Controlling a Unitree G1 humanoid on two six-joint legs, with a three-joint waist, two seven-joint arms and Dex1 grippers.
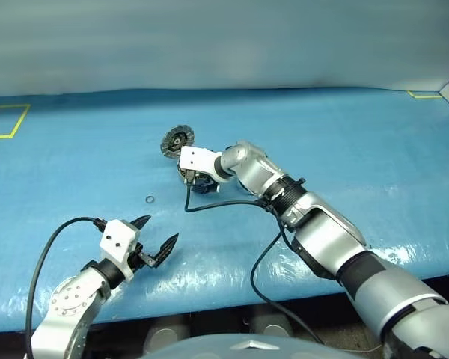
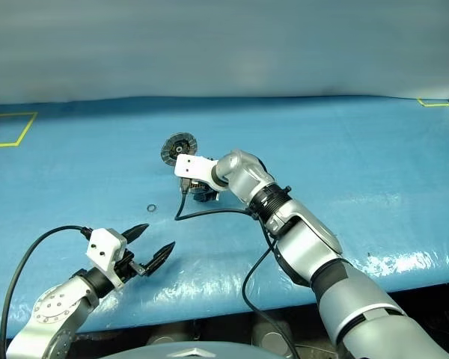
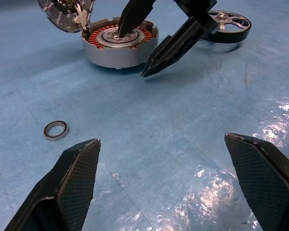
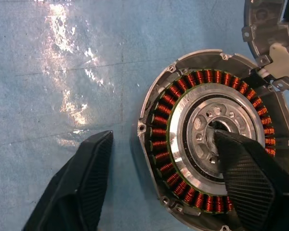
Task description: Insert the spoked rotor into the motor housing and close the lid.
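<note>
Step in hand: the right pincer [image 3: 149,41] is at the motor housing [image 3: 119,44], straddling its near wall, one finger down in the central bearing and the other outside on the desk [image 1: 344,149]. I judge this a grip on the housing wall, to steady or shift it, before the rotor goes in.

Right pincer state: jaws partly apart around the wall with a gap showing, not clamped on it as far as can be seen.

Left pincer state: the left pincer [image 1: 156,241] is spread wide and holds nothing, hovering over the near left of the desk.

Motor housing: mid-desk, upright, copper winding ring exposed, nothing seated inside.

Lid: the lid [image 1: 177,140] is swung open, standing tilted at the far left side of the housing, inner face with its segmented rim showing.

Spoked rotor: the spoked rotor [image 3: 229,25] lies flat on the desk just right of the housing, beyond the right pincer's outer finger and well apart from the left pincer.

Small ring: a small ring [image 1: 150,200] lies loose on the desk between the left pincer and the housing.

Next move calls for: a pincer to reach the rotor, lift it by the rim, centre its hub over the bearing and lower it level; then fold the lid down.

Risk: a tilted rotor could catch on the winding ring.
</note>
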